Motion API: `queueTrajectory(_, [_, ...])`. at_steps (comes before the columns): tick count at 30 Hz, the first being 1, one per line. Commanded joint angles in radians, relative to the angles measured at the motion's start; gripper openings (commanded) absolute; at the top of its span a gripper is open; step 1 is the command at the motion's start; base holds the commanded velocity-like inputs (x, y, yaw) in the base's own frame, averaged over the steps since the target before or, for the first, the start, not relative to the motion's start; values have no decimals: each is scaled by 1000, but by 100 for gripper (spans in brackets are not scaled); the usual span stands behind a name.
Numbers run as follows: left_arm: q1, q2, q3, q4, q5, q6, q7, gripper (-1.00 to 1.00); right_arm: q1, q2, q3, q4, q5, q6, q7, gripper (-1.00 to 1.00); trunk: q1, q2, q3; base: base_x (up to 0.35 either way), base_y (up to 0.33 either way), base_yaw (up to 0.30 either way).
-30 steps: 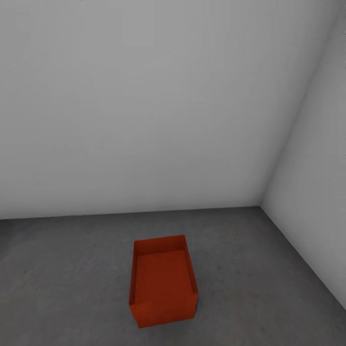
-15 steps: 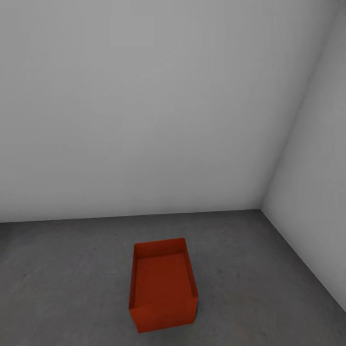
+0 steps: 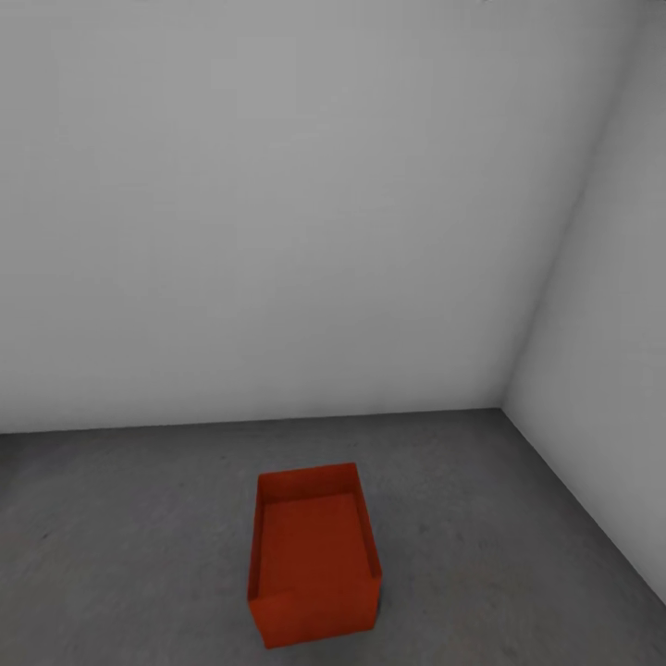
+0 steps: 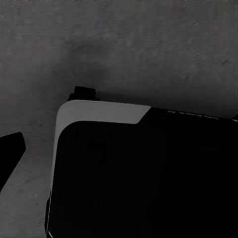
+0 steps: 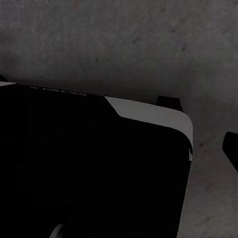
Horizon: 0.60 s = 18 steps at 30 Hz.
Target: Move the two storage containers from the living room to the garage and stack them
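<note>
Orange-red, ribless at this range, one storage container [image 3: 314, 555] sits open-topped on the concrete floor [image 3: 129, 546] of the garage, near the corner where two plain grey-white walls [image 3: 277, 203] meet. That looks like the base of the stack, already down.

Neither claw is anywhere near it. Both wrist cameras look down past the robot's own dark, white-edged body [image 4: 139, 173] at speckled concrete. A dark sliver at the frame edge may be a finger of the left claw, another likewise on the right, but whether either claw is released or clenched I cannot tell.

My read: the second container is to be fetched next. To stack well, bring it in square over this one's rim, long sides aligned, and lower gently; those thin walls could skid on rough concrete.
</note>
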Motion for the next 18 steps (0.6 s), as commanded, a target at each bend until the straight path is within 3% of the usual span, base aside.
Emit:
queueTrajectory(1, [-1,0,-1,0,8,0,-4,100,-1,0,7,3,-11,-4,6,100,0,-1,-1,0,0,0])
queueTrajectory(18, [-1,0,-1,0,8,0,-4,100,-1,1,8,3,-9,-3,6,100,0,-1,0,0,0,0])
